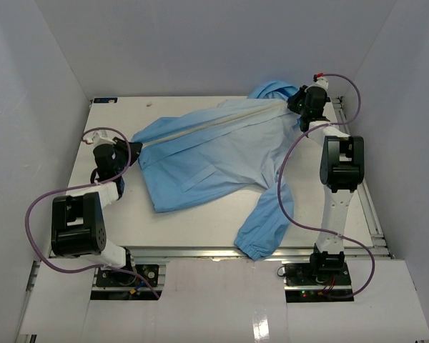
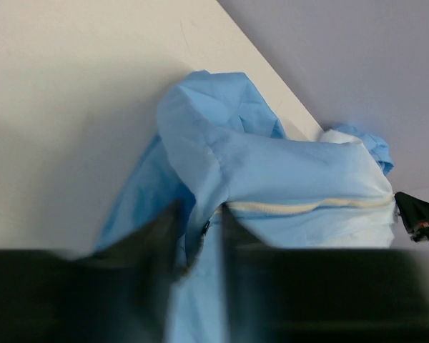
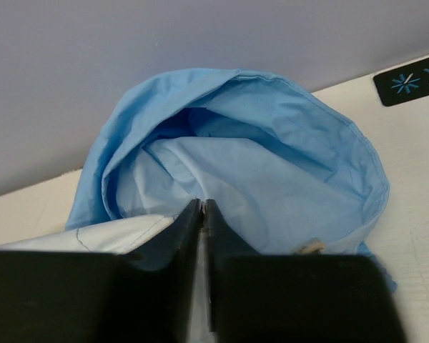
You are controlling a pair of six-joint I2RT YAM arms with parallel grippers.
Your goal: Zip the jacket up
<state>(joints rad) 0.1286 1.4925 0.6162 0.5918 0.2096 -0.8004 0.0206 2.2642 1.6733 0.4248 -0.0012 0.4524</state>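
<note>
The light blue jacket [image 1: 214, 153] lies spread on the white table [image 1: 200, 221], its pale zipper strip [image 1: 200, 127] running from lower left to upper right. My left gripper [image 1: 134, 151] is opening at the hem end of the front. In the left wrist view [image 2: 200, 239] blue fabric sits between the blurred fingers and the zipper strip [image 2: 307, 206] stretches away to the right. My right gripper [image 1: 297, 101] is at the collar by the hood [image 1: 272, 91]. In the right wrist view [image 3: 202, 209] its jaws are pressed together on a thin edge of fabric in front of the hood [image 3: 272, 150].
One sleeve [image 1: 264, 221] hangs down to the table's front edge. White walls enclose the table on the left, back and right. The right arm's black tip [image 2: 422, 218] shows at the far end of the zipper in the left wrist view.
</note>
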